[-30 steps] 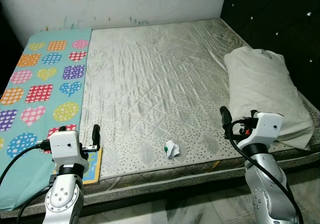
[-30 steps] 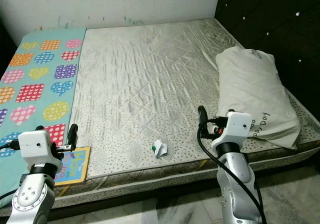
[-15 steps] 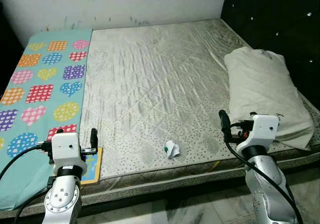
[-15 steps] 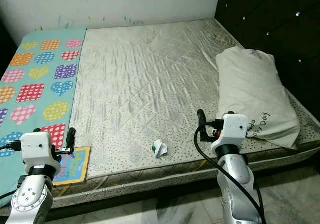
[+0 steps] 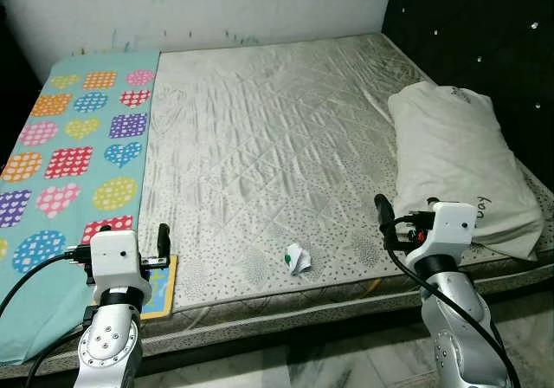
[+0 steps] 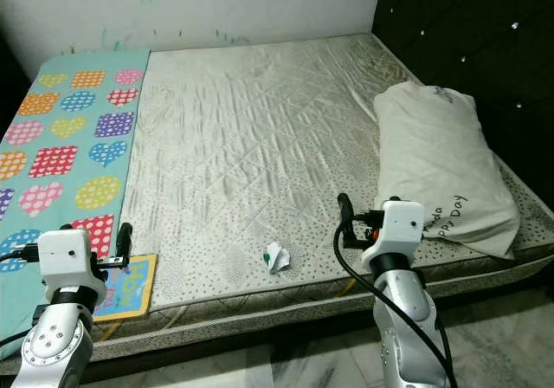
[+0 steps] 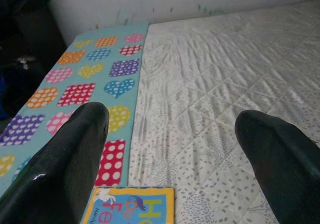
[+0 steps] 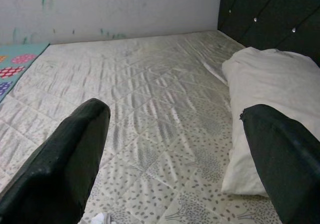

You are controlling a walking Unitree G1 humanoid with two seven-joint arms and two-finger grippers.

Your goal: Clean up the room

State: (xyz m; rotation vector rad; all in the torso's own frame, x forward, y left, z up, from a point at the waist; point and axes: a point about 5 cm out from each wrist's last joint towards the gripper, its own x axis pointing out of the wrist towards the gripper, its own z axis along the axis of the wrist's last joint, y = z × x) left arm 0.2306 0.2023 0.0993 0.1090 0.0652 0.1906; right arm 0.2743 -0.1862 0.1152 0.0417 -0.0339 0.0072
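A crumpled white paper scrap (image 5: 298, 257) with a green spot lies near the front edge of the pale quilted mattress (image 5: 260, 128); it also shows at the rim of the right wrist view (image 8: 102, 218). A colourful children's book (image 5: 162, 286) lies flat at the mattress's front left, by the teal blanket (image 5: 74, 137) with hearts and dots. My left gripper (image 7: 172, 134) hovers open high above the book (image 7: 131, 211), holding nothing. My right gripper (image 8: 175, 134) is open and empty, raised over the front edge between the scrap and a white pillow (image 5: 459, 163).
A dark padded headboard (image 5: 485, 33) rises behind the pillow on the right. A white wall with paint marks (image 5: 216, 7) borders the far side of the bed. Marble floor (image 5: 346, 362) runs along the front of the bed under my arms.
Both grippers have sunk a little. The right one has also drifted slightly left, toward the scrap. The things on the bed lie where they were.
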